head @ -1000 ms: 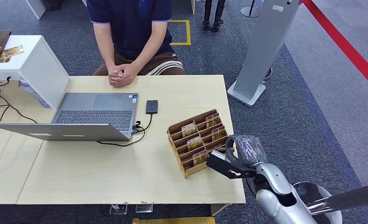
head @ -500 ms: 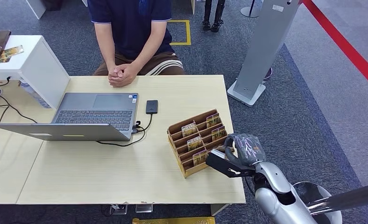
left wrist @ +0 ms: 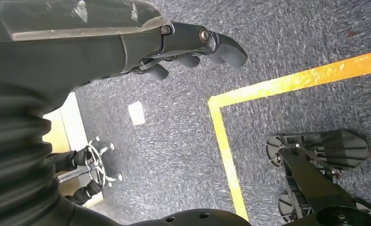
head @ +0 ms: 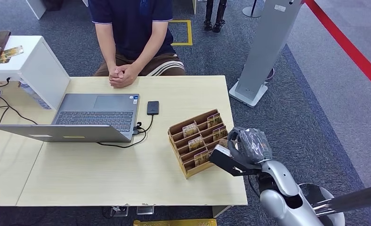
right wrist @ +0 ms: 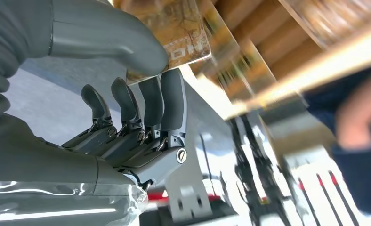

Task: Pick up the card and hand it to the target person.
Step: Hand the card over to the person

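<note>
The right hand [head: 246,147] sits at the near right corner of the wooden card rack [head: 198,141], which stands on the pale worktop [head: 103,174] near its right edge. In the right wrist view the thick thumb lies on one face of a gold-brown card [right wrist: 174,33] and the dark fingers [right wrist: 172,101] rise against its other face, so the hand pinches the card. That view is blurred further out, and the card's far end is cut off by the picture's edge; whether it has left its slot cannot be told. From the head view the hand partly hides the pinched card, while other cards stand in the rack's upper slots.

The left hand [left wrist: 193,44] hangs over grey carpet, its fingers partly curled, holding nothing.

Across the worktop sits a person [head: 129,28], cropped at the shoulders, with clasped hands [head: 122,75] resting on the far edge. An open laptop [head: 80,117] lies to the rack's left.
</note>
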Motion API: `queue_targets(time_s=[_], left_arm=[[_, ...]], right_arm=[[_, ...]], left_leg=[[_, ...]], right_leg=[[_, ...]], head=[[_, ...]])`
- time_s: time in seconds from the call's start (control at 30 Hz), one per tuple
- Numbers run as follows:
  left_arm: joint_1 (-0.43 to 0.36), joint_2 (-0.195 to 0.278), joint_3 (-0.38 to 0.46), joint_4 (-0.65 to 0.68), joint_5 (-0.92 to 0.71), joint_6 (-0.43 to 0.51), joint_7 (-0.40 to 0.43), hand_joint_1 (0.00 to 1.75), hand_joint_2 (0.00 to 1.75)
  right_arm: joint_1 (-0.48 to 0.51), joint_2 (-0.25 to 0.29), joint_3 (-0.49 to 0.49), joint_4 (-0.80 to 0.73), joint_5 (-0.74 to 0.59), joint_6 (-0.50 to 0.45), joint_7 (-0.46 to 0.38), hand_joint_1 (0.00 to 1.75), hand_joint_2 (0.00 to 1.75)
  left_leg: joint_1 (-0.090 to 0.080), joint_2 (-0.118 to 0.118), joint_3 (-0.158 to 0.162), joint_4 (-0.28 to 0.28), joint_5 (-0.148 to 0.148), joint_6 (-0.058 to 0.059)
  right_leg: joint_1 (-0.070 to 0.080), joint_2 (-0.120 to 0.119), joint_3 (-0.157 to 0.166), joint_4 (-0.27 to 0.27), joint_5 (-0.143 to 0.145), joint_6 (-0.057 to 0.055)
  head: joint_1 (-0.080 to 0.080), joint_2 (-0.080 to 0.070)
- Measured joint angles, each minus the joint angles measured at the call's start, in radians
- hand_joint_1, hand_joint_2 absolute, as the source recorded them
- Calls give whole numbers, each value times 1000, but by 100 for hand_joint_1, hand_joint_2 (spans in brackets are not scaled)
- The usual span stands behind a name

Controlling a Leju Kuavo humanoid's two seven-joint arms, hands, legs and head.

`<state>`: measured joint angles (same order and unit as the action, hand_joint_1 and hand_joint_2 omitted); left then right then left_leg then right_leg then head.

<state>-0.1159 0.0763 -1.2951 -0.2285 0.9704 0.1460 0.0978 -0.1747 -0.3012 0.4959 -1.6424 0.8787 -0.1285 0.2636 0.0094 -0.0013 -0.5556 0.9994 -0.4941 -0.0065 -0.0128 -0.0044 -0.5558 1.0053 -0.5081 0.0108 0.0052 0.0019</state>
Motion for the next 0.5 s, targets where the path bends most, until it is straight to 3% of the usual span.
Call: queue_targets(time_s=[0.27,0.5], left_arm=[[3,0,0,0,-5,4,0,0,175],[2,-1,0,0,-13,6,-2,0,175]], right_arm=[[32,-14,-7,-335,210,-255,-133,138,175],[45,-14,5,-473,221,-311,-159,138,175]], left_leg=[[0,0,0,0,0,0],[0,0,0,0,0,0]], right_leg=[[0,0,0,0,0,0],[0,0,1,0,0,0]], head=[[0,0],[1,0]])
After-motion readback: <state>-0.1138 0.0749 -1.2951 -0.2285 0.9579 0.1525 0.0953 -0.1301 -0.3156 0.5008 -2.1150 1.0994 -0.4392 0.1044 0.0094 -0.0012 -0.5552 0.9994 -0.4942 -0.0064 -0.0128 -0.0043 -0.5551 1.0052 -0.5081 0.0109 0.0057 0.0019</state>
